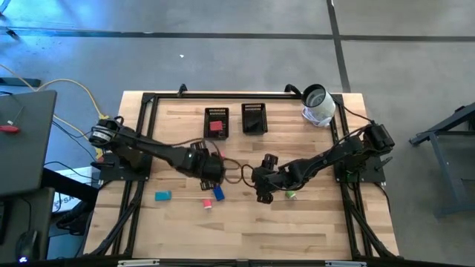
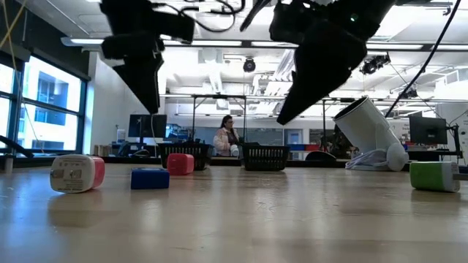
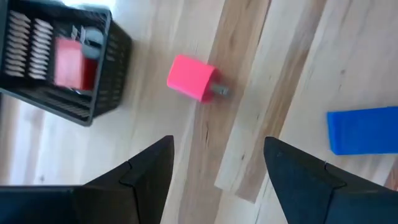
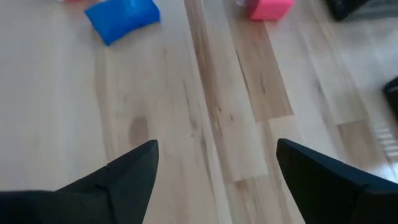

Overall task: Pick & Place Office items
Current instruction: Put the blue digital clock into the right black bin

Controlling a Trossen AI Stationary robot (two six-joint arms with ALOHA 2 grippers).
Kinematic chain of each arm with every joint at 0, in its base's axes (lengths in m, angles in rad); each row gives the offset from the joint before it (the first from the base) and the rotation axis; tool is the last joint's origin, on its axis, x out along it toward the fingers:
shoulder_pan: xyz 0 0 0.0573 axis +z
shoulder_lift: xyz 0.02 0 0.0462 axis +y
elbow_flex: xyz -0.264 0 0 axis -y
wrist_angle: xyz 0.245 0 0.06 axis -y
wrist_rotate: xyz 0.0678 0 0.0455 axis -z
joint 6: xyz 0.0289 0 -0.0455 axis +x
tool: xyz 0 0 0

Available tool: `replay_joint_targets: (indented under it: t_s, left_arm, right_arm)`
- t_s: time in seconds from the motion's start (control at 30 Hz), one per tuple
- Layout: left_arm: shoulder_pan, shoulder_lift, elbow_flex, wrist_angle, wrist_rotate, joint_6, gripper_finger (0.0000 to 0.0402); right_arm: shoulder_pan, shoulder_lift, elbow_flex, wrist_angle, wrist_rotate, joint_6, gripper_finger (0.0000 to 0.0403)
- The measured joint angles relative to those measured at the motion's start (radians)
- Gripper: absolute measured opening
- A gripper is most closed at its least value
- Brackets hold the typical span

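Small office items lie loose on the wooden table: a teal block (image 1: 162,196), a pink-and-white one (image 1: 208,203), a blue one (image 1: 218,193) and a green one (image 1: 290,195). A pink plug-like block (image 3: 193,78) lies on the wood ahead of my left gripper (image 3: 219,142), which hovers open above the table's middle (image 1: 215,174), with the blue block (image 3: 364,129) off to one side. A red item (image 3: 68,62) sits inside the left mesh tray (image 1: 216,122). My right gripper (image 4: 217,144) hangs open over bare wood near the middle (image 1: 261,194), nothing between its fingers.
A second black mesh tray (image 1: 254,119) stands beside the first at the far side. A white cylinder (image 1: 318,105) lies tilted at the far right corner. Both arms reach in toward the middle, their grippers close together. A person sits in the room beyond (image 2: 228,135).
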Motion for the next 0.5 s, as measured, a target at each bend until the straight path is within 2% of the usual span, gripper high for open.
replay_joint_targets:
  t_s: [0.13,0.23,0.5]
  left_arm:
    - [-0.048,0.0,0.0,0.008,-0.028,-0.043,0.0239]
    - [-0.075,0.0,0.0,0.015,-0.004,-0.06,0.0239]
    - [-0.11,0.0,0.0,0.019,0.225,-0.061,0.0239]
  right_arm:
    - [0.0,0.0,0.0,0.042,-0.072,0.0,0.0313]
    - [0.0,0.0,0.0,0.078,-0.131,-0.006,0.0313]
    - [0.0,0.0,0.0,0.094,-0.153,-0.007,0.0313]
